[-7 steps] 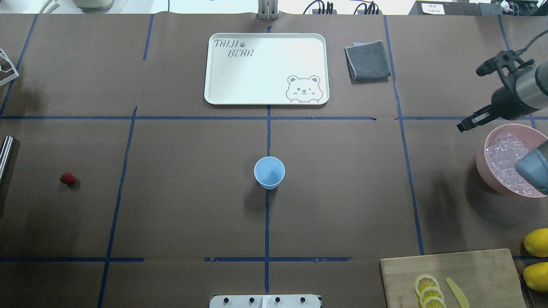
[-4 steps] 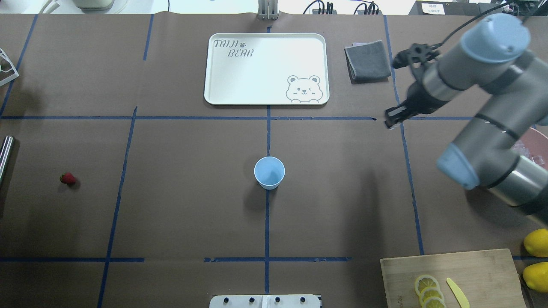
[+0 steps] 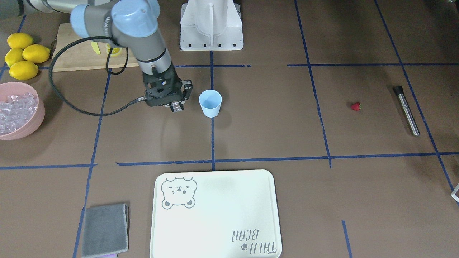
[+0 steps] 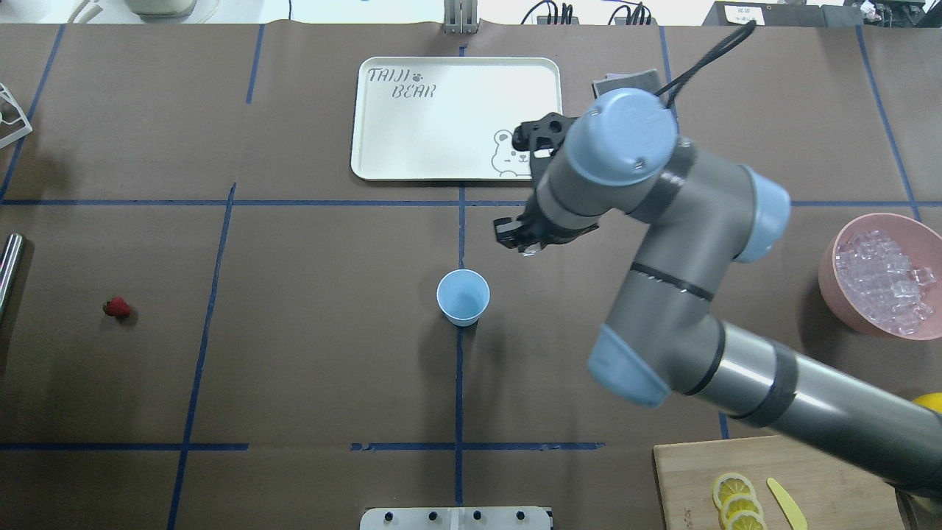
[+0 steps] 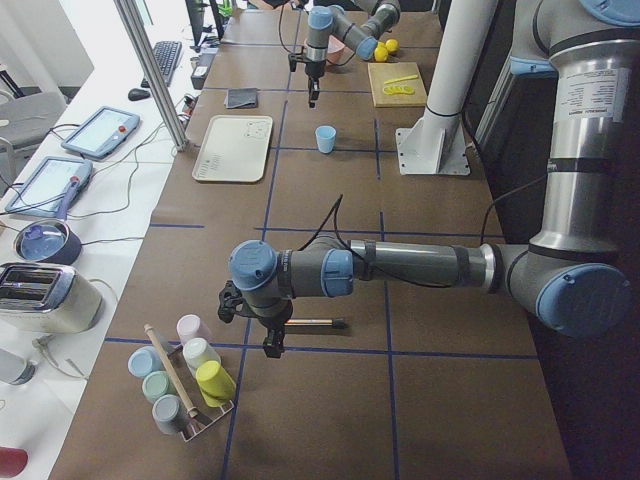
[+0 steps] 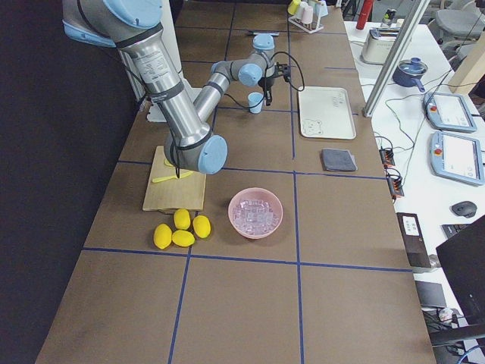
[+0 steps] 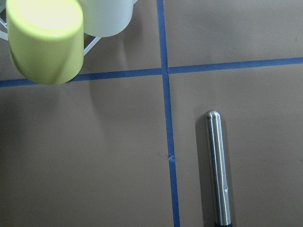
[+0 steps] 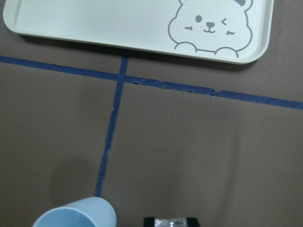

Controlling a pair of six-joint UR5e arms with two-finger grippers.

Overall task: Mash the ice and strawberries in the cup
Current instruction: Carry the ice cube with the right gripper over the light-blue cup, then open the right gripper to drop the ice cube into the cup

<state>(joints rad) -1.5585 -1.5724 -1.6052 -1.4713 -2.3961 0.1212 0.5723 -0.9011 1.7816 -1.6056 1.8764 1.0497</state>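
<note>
The pale blue cup (image 4: 463, 297) stands upright and empty at the table's middle; it also shows in the front view (image 3: 210, 103) and at the bottom of the right wrist view (image 8: 75, 215). My right gripper (image 4: 519, 244) hovers just beyond and right of the cup, shut on a small clear ice cube (image 8: 171, 222). More ice (image 4: 879, 276) fills the pink bowl (image 4: 831, 294) at the right. The strawberry (image 4: 116, 308) lies alone at the far left. My left gripper (image 5: 272, 345) shows only in the exterior left view, over a metal rod (image 7: 218, 170); I cannot tell whether it is open.
A white bear tray (image 4: 383, 118) lies at the back centre, a grey cloth (image 3: 105, 229) beside it. A cutting board with lemon slices (image 4: 736, 500) and whole lemons (image 3: 23, 53) sit at the near right. A cup rack (image 5: 185, 385) stands at the far left.
My right arm has swung left from over the pink bowl, past the grey cloth, to just beyond the cup. The cup and strawberry have not moved.
</note>
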